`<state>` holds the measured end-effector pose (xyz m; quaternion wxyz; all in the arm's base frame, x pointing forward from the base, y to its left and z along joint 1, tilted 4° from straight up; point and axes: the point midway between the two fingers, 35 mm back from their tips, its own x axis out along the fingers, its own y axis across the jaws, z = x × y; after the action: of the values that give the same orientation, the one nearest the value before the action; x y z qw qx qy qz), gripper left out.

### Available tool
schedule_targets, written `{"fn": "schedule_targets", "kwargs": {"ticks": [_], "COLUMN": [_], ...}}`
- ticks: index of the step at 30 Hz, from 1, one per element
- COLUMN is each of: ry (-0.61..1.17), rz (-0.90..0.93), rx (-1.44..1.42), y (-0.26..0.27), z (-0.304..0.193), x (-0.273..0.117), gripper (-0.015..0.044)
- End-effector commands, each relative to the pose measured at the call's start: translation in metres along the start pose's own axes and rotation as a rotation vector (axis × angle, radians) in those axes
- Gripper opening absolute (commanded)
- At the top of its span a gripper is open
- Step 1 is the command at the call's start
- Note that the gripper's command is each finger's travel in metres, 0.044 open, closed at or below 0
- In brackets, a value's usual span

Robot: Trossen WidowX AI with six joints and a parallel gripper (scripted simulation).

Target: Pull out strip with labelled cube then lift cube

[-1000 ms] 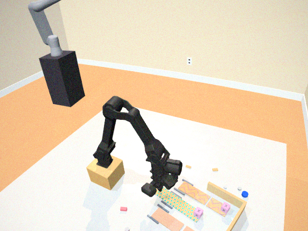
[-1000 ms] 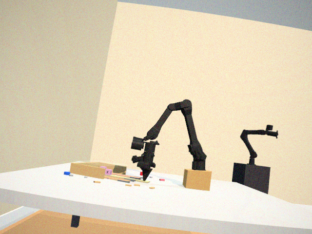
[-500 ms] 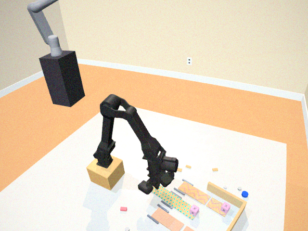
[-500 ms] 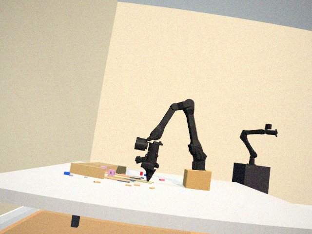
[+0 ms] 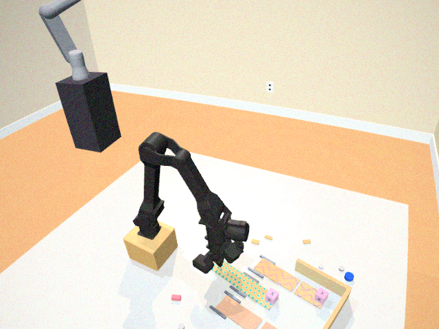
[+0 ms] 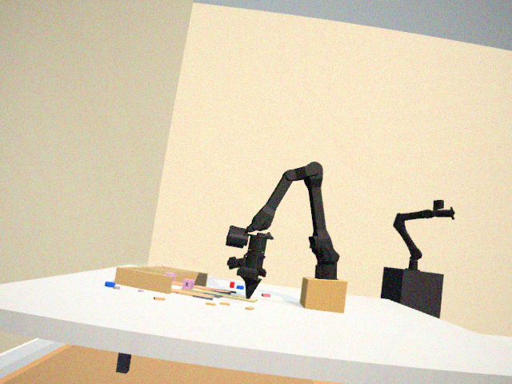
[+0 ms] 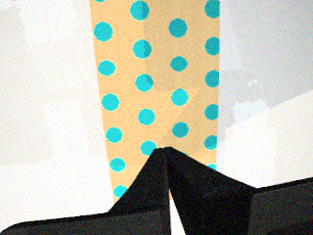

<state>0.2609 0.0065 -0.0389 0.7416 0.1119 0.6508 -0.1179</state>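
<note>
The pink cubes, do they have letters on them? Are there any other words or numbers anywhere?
"X": a dark mark on the pink cube sitting on the dotted strip.
"X": what looks like the same mark on the second pink cube on the zigzag strip, though blurred.
No other words, numbers or signs show on anything else in any view.

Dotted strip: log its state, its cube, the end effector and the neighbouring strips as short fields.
dotted strip: one piece, flat on table
cube: pink, marked X, on strip's far end
end effector: shut, tips pressed on strip's near end
zigzag strip: split in two; second pink cube on its far piece
plain strip: orange, beside dotted strip
tray: tan wall at far ends
</note>
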Motion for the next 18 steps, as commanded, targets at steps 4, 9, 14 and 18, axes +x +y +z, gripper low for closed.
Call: {"fn": "schedule_targets", "kwargs": {"ticks": [4,9,14,18], "ry": [0.038,0.038,0.039,0.039], "rz": [-0.01,-0.01,-0.009,-0.009], "rx": [-0.001,-0.001,-0.001,-0.001], "y": [-0.002,-0.002,-0.002,-0.002], "z": [-0.02,-0.027,-0.033,-0.038], "x": [0.005,0.005,0.004,0.004], "gripper": [0.0,0.0,0.0,0.0]}}
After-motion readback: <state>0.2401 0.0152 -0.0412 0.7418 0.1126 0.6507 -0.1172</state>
